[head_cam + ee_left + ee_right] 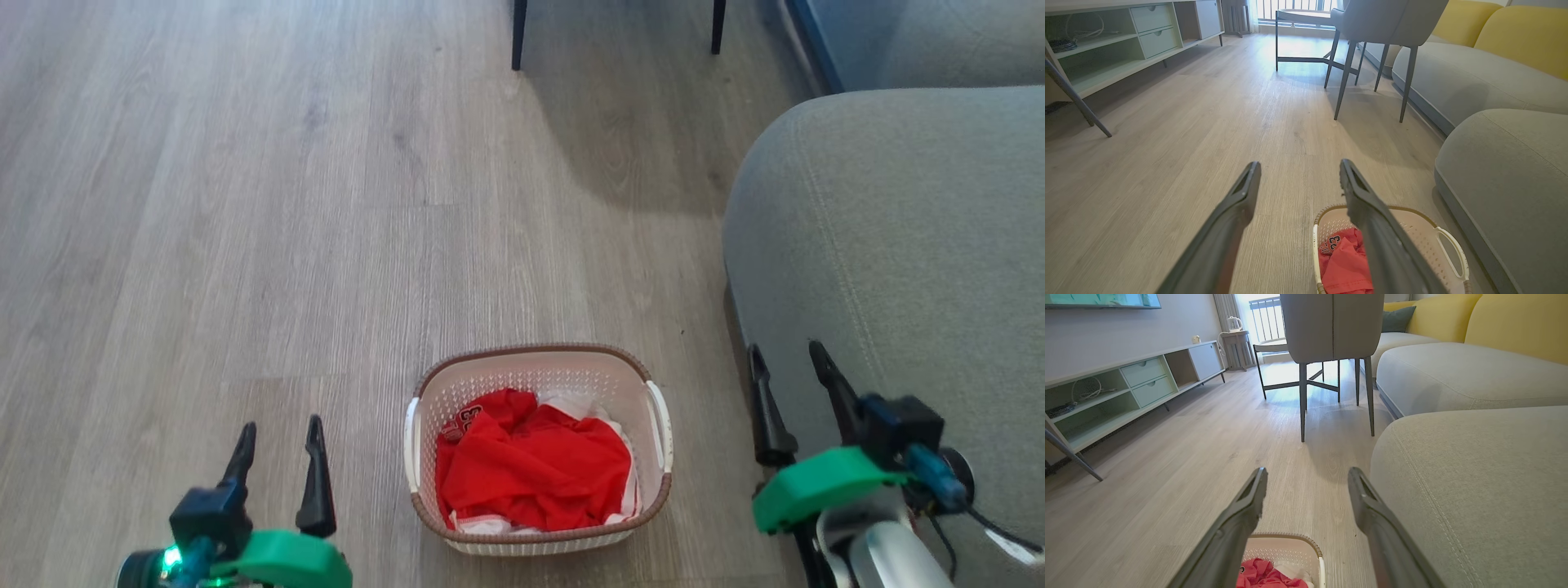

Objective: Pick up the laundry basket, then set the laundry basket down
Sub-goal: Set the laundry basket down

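Observation:
The laundry basket (539,384) stands on the wood floor low in the head view, cream-white with a brown rim, white side handles and red-and-white clothes inside. It also shows at the bottom of the left wrist view, the laundry basket (1421,232), and of the right wrist view, the laundry basket (1286,549). My left gripper (279,437) hangs open to the basket's left, apart from it. My right gripper (788,363) is open to the basket's right, above the sofa's edge. Nothing sits between either pair of fingers.
A grey sofa (898,245) fills the right side, close to the basket. A grey chair (1331,326) on dark legs and a small table stand ahead. A low pale-green cabinet (1126,45) runs along the left wall. Bare wood floor (245,204) lies ahead and to the left.

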{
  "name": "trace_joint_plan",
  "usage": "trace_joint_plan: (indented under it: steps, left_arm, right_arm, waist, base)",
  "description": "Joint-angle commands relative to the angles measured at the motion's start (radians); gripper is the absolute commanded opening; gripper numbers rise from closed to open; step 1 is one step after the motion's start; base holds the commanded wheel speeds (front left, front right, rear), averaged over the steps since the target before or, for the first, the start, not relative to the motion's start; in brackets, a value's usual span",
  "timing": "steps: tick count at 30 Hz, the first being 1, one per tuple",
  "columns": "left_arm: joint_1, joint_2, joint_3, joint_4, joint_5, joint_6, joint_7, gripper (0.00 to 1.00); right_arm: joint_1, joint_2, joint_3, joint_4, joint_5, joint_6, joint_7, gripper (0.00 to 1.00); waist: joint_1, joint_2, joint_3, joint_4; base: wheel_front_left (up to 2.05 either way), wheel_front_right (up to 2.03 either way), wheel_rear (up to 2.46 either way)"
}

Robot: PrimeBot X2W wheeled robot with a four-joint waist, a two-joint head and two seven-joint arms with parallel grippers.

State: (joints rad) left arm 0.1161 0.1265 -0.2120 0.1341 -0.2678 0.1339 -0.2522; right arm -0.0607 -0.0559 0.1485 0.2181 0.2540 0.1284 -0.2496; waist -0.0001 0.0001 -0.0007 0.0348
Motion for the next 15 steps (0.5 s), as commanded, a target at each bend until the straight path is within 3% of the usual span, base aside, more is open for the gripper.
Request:
trace_joint_plan:
  steps: [1,15]
  left_arm:
    - [-0.025,0.001,0.042,-0.047,0.009,0.011,-0.009,1.00]
    - [0.028,-0.004,0.064,-0.082,0.015,0.003,-0.010,1.00]
  right_arm:
    - [-0.007,0.006,0.010,-0.055,-0.011,0.002,-0.012,1.00]
    - [0.058,0.006,-0.012,-0.094,-0.024,0.002,-0.012,1.00]
  waist:
    - [0.0001,-0.0001,-0.004,-0.002]
    - [0.0001,-0.0001,-0.029,-0.007]
  base:
    - [0.00,0.00,0.00]
    - [0.00,0.00,0.00]
